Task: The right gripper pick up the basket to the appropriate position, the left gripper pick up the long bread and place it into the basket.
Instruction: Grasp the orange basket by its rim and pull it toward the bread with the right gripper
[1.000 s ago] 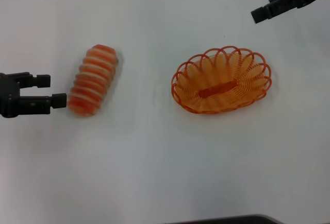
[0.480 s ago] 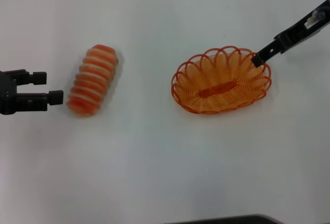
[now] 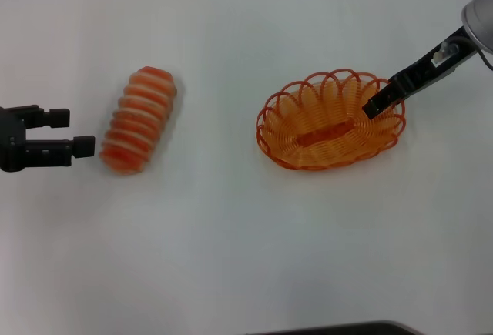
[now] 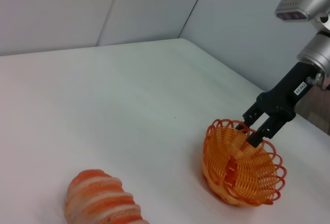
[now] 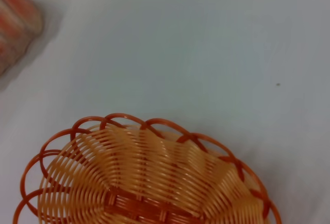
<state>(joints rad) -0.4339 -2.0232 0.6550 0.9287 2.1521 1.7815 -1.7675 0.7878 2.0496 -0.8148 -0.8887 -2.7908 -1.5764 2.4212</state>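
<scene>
right gripper point(image 4: 251, 132) open astride basket point(image 3: 331, 121) rim, left gripper point(image 3: 71, 132) open, empty, beside bread point(image 3: 139, 119), above table point(image 3: 231, 235)

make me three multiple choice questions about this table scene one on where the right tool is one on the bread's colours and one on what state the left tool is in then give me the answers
1. Where is the right tool?
A. at the basket's rim, on the end far from the long bread
B. over the bread
C. parked off the table

2. What colours are on the long bread?
A. plain brown
B. orange-red with cream-white stripes
C. green and yellow

3. What state is the left tool in?
A. shut on the bread
B. open, just beside the bread's end
C. holding the basket

Answers: 1 A, the left wrist view shows the right tool with one finger on each side of the scalloped rim. 2 B, the stripes cross the loaf. 3 B, the head view shows its two fingers apart, with nothing between them.
</scene>
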